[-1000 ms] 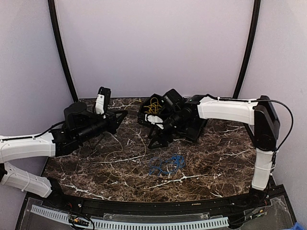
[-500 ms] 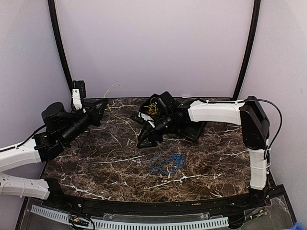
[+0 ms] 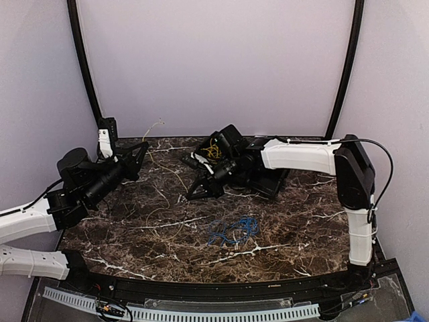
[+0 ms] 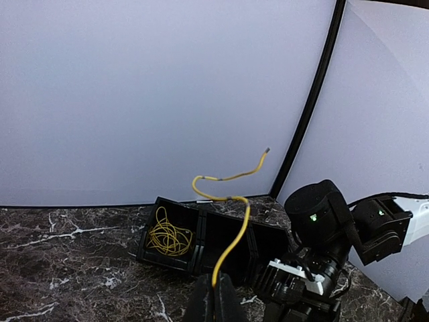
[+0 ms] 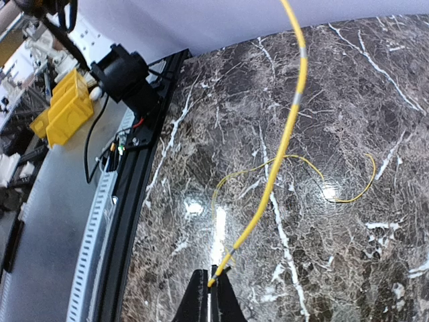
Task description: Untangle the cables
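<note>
A yellow cable (image 3: pixel 175 176) runs slack over the dark marble table between both grippers. My left gripper (image 4: pixel 216 288) is shut on it at the back left, and the cable's free end (image 4: pixel 265 151) curls up above the fingers. My right gripper (image 5: pixel 213 285) is low over the table's middle, shut on another stretch of the same yellow cable (image 5: pixel 285 141). In the top view the left gripper (image 3: pixel 137 157) and right gripper (image 3: pixel 191 194) stand apart. A blue cable (image 3: pixel 231 229) lies in a loose coil nearer the front, untouched.
A black three-compartment bin (image 4: pixel 201 258) stands at the back, with a separate yellow coil (image 4: pixel 167 236) in its left cell. The right arm (image 4: pixel 322 221) leans beside the bin. A black rail (image 5: pixel 134 201) edges the table front. Black posts (image 3: pixel 84 67) flank the back wall.
My right gripper has moved left and closed on the yellow cable. The left arm has drawn back toward the left wall, pulling the cable with it.
</note>
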`<state>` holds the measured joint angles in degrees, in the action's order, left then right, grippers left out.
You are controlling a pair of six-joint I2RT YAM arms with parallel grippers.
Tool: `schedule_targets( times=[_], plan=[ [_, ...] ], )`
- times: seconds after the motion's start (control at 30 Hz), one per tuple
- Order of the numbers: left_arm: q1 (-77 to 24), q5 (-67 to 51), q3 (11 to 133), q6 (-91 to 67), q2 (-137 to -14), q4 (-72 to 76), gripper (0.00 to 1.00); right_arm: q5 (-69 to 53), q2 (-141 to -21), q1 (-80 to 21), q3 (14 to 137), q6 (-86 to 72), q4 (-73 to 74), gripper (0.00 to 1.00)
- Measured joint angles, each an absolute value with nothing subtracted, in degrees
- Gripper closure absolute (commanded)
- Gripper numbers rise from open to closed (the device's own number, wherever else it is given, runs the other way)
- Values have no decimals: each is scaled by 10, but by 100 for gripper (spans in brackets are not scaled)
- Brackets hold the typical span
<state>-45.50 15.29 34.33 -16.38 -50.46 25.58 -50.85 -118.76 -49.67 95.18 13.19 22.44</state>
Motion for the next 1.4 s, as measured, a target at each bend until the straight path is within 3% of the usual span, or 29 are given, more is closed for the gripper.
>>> schedule_targets(
  times=[0.07,0.13,0.17,0.23,0.3,0.57,0.83,1.4],
  plan=[
    [-455,155,343,-166,-500,256,100,-510,-1192,-497,962,129,229,100],
    [-455,157,337,-168,-494,258,93,-508,-1199,-496,982,132,240,100],
    [-455,159,333,-170,-490,258,77,-505,-1202,-495,992,135,245,100],
    [-455,161,324,-172,-483,258,60,-494,-1206,-491,1018,143,256,100],
    [-455,163,309,-176,-472,257,54,-480,-1206,-484,1040,150,267,100],
    [-455,190,221,-196,-356,232,49,-378,-1210,-422,1171,215,305,100],
    [-455,245,187,-199,-256,195,48,-297,-1220,-387,1209,252,303,100],
    [-455,282,172,-202,-267,181,48,-221,-1221,-367,1291,257,245,100]
  ],
)
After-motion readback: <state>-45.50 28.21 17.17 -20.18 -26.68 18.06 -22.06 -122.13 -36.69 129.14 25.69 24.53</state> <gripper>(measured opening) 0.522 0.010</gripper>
